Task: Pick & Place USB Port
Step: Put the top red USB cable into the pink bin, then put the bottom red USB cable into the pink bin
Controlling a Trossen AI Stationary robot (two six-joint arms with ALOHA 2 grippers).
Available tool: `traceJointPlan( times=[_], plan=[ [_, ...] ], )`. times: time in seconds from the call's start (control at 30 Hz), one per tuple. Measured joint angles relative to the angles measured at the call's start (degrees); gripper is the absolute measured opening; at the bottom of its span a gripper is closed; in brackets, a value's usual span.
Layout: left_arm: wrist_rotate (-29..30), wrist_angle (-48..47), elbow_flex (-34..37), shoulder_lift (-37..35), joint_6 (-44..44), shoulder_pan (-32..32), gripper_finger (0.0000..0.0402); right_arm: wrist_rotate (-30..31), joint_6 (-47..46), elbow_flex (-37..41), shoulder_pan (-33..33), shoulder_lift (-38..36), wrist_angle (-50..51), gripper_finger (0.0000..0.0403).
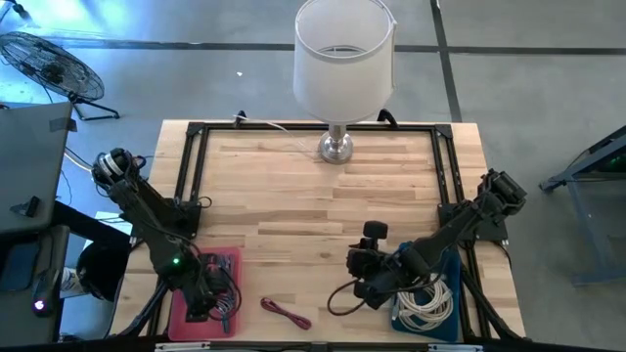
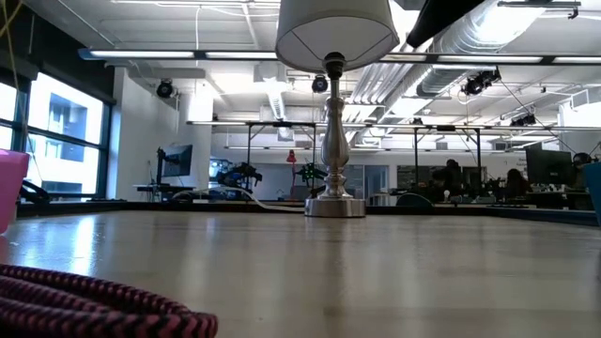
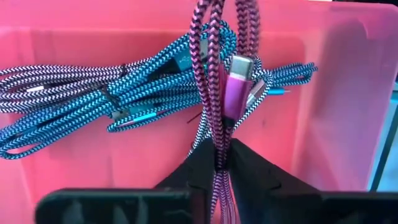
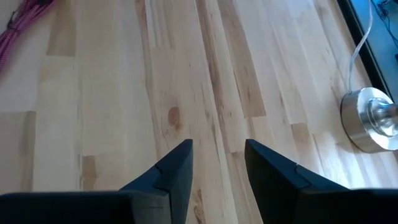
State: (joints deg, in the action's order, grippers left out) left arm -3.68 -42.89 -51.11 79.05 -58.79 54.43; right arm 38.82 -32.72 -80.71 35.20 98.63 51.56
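Note:
A pink bin [image 1: 205, 293] stands at the table's near left and holds blue braided cables [image 3: 93, 93]. My left gripper [image 3: 221, 149] points down into the bin and is shut on a magenta braided USB cable [image 3: 214, 74], whose magenta plug [image 3: 236, 84] lies over the blue cables. Another dark red cable [image 1: 286, 311] lies on the wood near the front edge, also seen in the low view [image 2: 94, 305]. My right gripper [image 4: 217, 162] hovers open over bare wood at the near right [image 1: 367, 269]. My left gripper pinches several strands of the magenta cable [image 3: 219, 134] between its two fingers [image 3: 255, 165], coming from above and slanting down into the pink bin. The strands run along the fingers and on over the blue cables; whether they rest on them I cannot tell.
A lamp with a white shade [image 1: 342, 59] stands on its metal base [image 1: 335, 147] at the far middle. A blue bin of white cables [image 1: 425, 303] sits at the near right, with a black cord [image 1: 342, 293] beside it. Black rails [image 1: 191, 176] frame the table.

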Motion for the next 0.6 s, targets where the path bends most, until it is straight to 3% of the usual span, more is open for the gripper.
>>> traceJointPlan(
  times=[0.4,0.6],
  plan=[
    [-0.5,0.0,0.0,0.0,0.6,-0.1,0.0115,0.0,0.2,0.0,0.0,0.0,0.0,0.0138],
    [-3.6,-0.2,-1.6,-0.2,11.6,-4.7,0.0129,0.0,0.2,0.0,0.0,0.0,0.0,0.0138]
  ],
)
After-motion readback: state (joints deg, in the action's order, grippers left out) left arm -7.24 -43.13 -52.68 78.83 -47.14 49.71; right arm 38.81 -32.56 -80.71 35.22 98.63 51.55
